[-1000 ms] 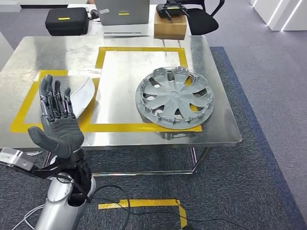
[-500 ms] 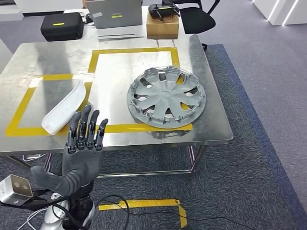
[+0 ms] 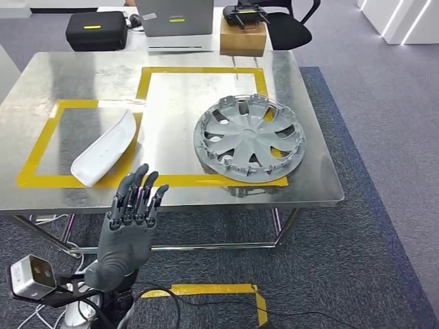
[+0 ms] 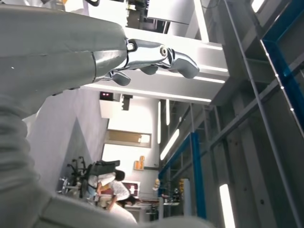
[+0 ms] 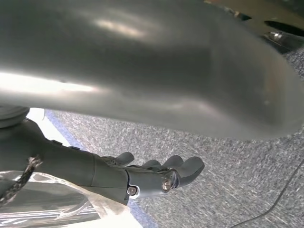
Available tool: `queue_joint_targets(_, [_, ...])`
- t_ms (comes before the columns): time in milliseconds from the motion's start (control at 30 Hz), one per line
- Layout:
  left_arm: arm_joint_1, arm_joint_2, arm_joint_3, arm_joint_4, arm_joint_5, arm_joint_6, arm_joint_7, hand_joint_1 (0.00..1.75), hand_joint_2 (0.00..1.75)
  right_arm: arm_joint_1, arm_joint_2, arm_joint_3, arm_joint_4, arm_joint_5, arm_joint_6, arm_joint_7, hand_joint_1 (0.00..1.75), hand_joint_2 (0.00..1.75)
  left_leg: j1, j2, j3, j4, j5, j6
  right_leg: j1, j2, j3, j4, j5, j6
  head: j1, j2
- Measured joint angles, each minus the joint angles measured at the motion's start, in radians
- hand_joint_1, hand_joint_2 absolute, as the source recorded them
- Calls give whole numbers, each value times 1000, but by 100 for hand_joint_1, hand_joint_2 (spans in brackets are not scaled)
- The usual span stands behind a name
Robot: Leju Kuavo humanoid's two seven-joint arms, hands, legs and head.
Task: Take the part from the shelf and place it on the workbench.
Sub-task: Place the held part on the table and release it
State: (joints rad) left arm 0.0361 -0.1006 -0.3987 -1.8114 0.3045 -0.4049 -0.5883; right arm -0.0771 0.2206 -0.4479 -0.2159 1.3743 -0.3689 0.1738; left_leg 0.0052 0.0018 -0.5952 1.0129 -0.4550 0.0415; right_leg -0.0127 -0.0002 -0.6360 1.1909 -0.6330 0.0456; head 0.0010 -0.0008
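**Resting on the workbench, white part sits apart from an empty left hand**

Lying inside the left yellow-taped rectangle (image 3: 38, 140) on the metal workbench (image 3: 311, 164), the white curved part (image 3: 104, 147) is touched by nothing. The left hand (image 3: 127, 229) is raised in front of the bench's near edge, palm toward the camera, fingers (image 3: 136, 192) extended, slightly apart and holding nothing. A grey wheel cover (image 3: 250, 138) lies across the near right corner of the neighbouring taped square. Behind the bench stand a black case (image 3: 96, 30), a laptop (image 3: 175, 19) and a cardboard box (image 3: 243, 35).

From the left wrist, the same fingers (image 4: 157, 54) stretch out against ceiling lights and blue racking (image 4: 196, 175). From the right wrist, the right hand (image 5: 143, 178) hangs over grey carpet (image 5: 229, 175), fingers gently curved and loosely apart, nothing in them.
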Motion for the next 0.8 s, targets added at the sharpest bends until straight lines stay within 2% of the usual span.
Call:
queue_joint_targets(33, [1, 1, 0, 1, -7, 2, 1, 0, 175, 1, 0, 0, 0, 0, 0, 0, 0, 0, -1, 1, -5, 0, 4, 1, 0, 0, -21, 57, -24, 2, 0, 0])
queue_joint_targets(67, [1, 2, 0, 3, -14, 5, 2, 0, 175, 2, -1, 0, 0, 0, 0, 0, 0, 0, -1, 1, -11, 0, 8, 1, 0, 0, -26, 83, -28, 3, 0, 0])
queue_joint_targets(100, [2, 4, -1, 5, -18, 7, 2, 0, 175, 4, -1, 0, 0, -1, 0, 0, 0, 0, -1, 1, -15, 1, 12, -1, 0, 0, -13, 70, -14, 3, 0, 0])
queue_joint_targets(133, [3, 5, -1, 6, -21, 8, 2, 0, 175, 4, -1, 0, 0, -1, 0, 0, 0, 0, -1, 1, -19, 1, 16, -3, 0, 0, 21, 19, 14, 1, 0, 0])
queue_joint_targets(167, [4, 5, -2, 7, -22, 8, 2, 0, 175, 4, -1, 0, 0, -1, -1, -1, 0, 0, -1, 0, -22, 1, 20, -7, 0, 0, 69, -59, 44, -1, 0, 0])
queue_joint_targets(200, [4, 6, -4, 8, -23, 7, 2, 0, 175, 2, -1, 0, 0, -1, -1, -4, 0, 0, -3, 0, -24, 2, 24, -11, 1, 0, 115, -130, 65, -3, 0, 0])
queue_joint_targets(233, [4, 6, -7, 8, -23, 5, 2, 0, 175, 1, -2, 0, 0, -1, -1, -8, 0, 0, -4, 0, -26, 2, 29, -16, 2, 1, 146, -181, 80, -6, 0, 0])
queue_joint_targets(267, [3, 6, -11, 8, -23, 2, 2, 0, 175, 0, -3, 0, 0, -1, -1, -12, 0, 0, -5, 0, -27, 3, 33, -22, 4, 2, 161, -210, 85, -9, -1, 0])
queue_joint_targets(333, [4, 7, -17, 8, -23, -2, 2, 0, 175, 0, -6, 0, 0, -2, -1, -18, 0, 0, -5, 0, -29, 2, 44, -33, 5, 4, 151, -214, 91, -18, -2, 0])
queue_joint_targets(367, [5, 7, -19, 8, -23, -3, 2, 0, 175, 1, -7, 0, 0, -2, -1, -19, 0, 0, -4, -1, -31, 5, 41, -39, 4, 2, 145, -217, 95, -26, -1, 0])
queue_joint_targets(400, [5, 8, -19, 8, -22, -3, 1, 0, 175, 1, -8, 0, 0, -2, -1, -19, 0, 0, -3, -2, -36, 17, 23, -45, 3, -1, 140, -218, 102, -35, -3, 0])
queue_joint_targets(433, [6, 9, -19, 8, -22, -3, 1, 0, 175, 2, -8, 0, 0, -1, -1, -18, 0, 0, -2, -3, -46, 48, -13, -50, 1, -3, 135, -220, 111, -44, -4, 0])
queue_joint_targets(467, [7, 10, -19, 8, -21, -3, 1, 0, 175, 2, -9, 0, 0, -1, -1, -17, 0, 0, -1, -3, -60, 97, -61, -55, 1, -6, 129, -220, 120, -50, -6, 0])
queue_joint_targets(500, [7, 11, -19, 8, -21, -2, 1, 0, 175, 2, -9, 0, 0, -1, -1, -15, 0, 0, 0, -3, -75, 158, -110, -60, 2, -6, 121, -219, 128, -53, -7, 0])
queue_joint_targets(533, [8, 13, -19, 8, -21, -2, 1, 0, 175, 3, -9, 0, 0, -1, -1, -13, 0, 0, 1, -3, -87, 219, -147, -63, 3, -7, 112, -217, 136, -53, -7, 0])
queue_joint_targets(567, [10, 14, -19, 8, -21, -1, 1, 0, 175, 4, -9, 0, 0, -1, -1, -11, 0, 0, 1, -3, -88, 260, -163, -64, 4, -8, 100, -214, 144, -54, -7, 0])
queue_joint_targets(600, [11, 15, -19, 9, -21, -1, 1, 0, 175, 4, -9, 0, 0, 0, -1, -10, 0, 0, 1, -3, -75, 267, -160, -63, 5, -8, 87, -210, 150, -53, -7, 0])
queue_joint_targets(633, [11, 16, -19, 9, -21, 0, 0, 0, 175, 4, -9, 0, 0, 0, -1, -11, 0, 0, 1, -3, -45, 238, -142, -61, 6, -8, 75, -205, 156, -53, -7, 0])
queue_joint_targets(667, [11, 16, -19, 9, -22, 0, 0, 0, 175, 4, -9, 0, 0, 0, -1, -13, 0, 0, 1, -3, 1, 177, -116, -56, 7, -8, 65, -201, 161, -51, -8, 0])
queue_joint_targets(733, [11, 16, -20, 9, -25, 1, -2, 0, 175, 5, -9, 0, 0, 0, -1, -18, 0, 0, -3, -3, 87, 41, -86, -43, 11, -7, 52, -194, 170, -45, -7, 0])
queue_joint_targets(767, [10, 16, -20, 9, -26, 2, -2, 0, 175, 5, -9, 0, 0, 0, -1, -19, 0, 0, -5, -3, 109, 0, -81, -38, 12, -6, 49, -193, 176, -40, -7, 0])
queue_joint_targets(800, [10, 16, -20, 9, -28, 3, -3, 0, 175, 5, -9, 0, 0, -1, -1, -19, 0, 0, -8, -3, 116, -17, -80, -33, 11, -7, 46, -194, 182, -33, -7, 0])
